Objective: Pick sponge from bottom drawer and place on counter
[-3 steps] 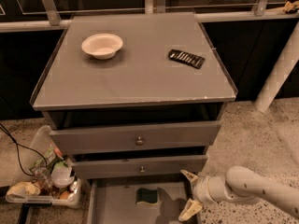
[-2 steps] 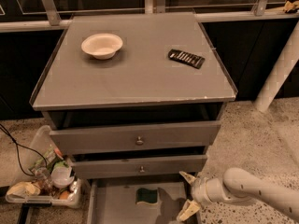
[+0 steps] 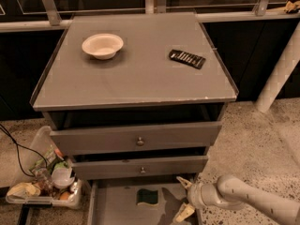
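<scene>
"The sponge, where is it lying?"

"On the flat grey floor of the bottom drawer, which is pulled out. The dark green face is up, and it sits near the drawer's back, below the middle drawer."

"And the gripper?"

"Low at the drawer's right side, on a pale arm coming in from the lower right corner. Its two fingers are spread wide, one above the other in the picture, with nothing between them. The sponge is close beside them but apart."

"Any writing you can read?"

"None. Whatever labels are on the odds and ends in the bin left of the cabinet are too small to make out."

"What's on the counter?"

"A white bowl back left and a black ridged object back right, well apart. The front edge is a little chipped."

"The room?"

"A speckled stone floor, a black cable trailing at the left, a white post leaning at the right, and a metal rail behind."
</scene>
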`<state>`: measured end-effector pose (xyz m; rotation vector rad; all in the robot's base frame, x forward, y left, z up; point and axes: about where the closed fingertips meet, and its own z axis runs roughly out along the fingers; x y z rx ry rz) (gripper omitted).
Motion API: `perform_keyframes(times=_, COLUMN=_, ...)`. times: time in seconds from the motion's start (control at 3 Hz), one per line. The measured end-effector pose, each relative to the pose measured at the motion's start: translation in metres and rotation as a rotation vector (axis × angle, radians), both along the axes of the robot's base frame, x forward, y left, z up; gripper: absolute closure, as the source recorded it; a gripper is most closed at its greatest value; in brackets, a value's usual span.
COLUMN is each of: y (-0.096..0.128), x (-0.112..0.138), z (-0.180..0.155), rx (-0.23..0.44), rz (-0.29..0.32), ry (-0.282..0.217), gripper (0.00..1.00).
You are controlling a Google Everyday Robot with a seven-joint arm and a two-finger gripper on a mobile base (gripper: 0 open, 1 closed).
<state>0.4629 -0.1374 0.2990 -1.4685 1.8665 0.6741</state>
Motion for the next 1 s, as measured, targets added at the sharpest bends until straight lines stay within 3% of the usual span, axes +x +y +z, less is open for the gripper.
perform_keyframes(times=0.33, y=0.0146, x=0.0068, z=-0.0416, rx=0.050, rz=0.012, ry=0.001, gripper=0.00)
perform_keyframes(times=1.0, y=0.0221, x=0.0084, z=-0.0464, rx=0.067, rz=-0.006, ry=-0.007, gripper=0.00)
